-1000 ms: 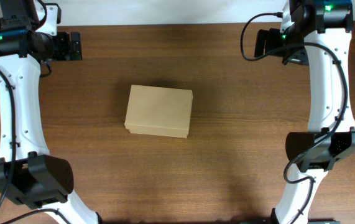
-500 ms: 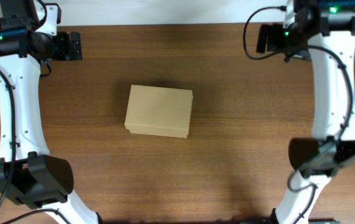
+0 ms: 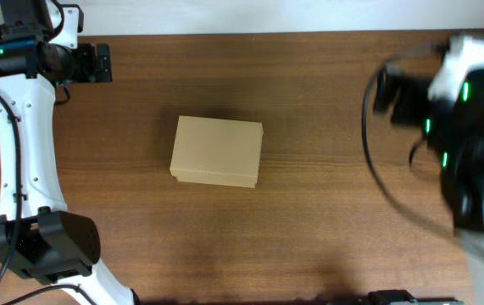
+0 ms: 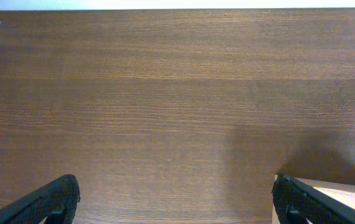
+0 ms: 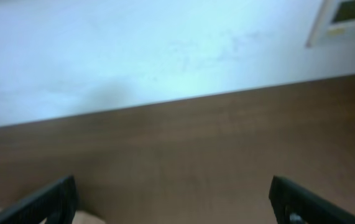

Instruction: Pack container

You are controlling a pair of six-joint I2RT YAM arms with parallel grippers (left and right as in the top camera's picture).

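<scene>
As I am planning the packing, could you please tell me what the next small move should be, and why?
Probably draw the right pincer back from the plain tan cardboard box to its rest place: the box lies closed at mid-table, and both this and the left pincer are open, empty and apart from it.

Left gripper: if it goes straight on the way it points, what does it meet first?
Only bare table, as far as the left wrist view shows: the left gripper is open with wood ahead. The container lies off to one side, out of line. Height above the wood is unclear.
</scene>
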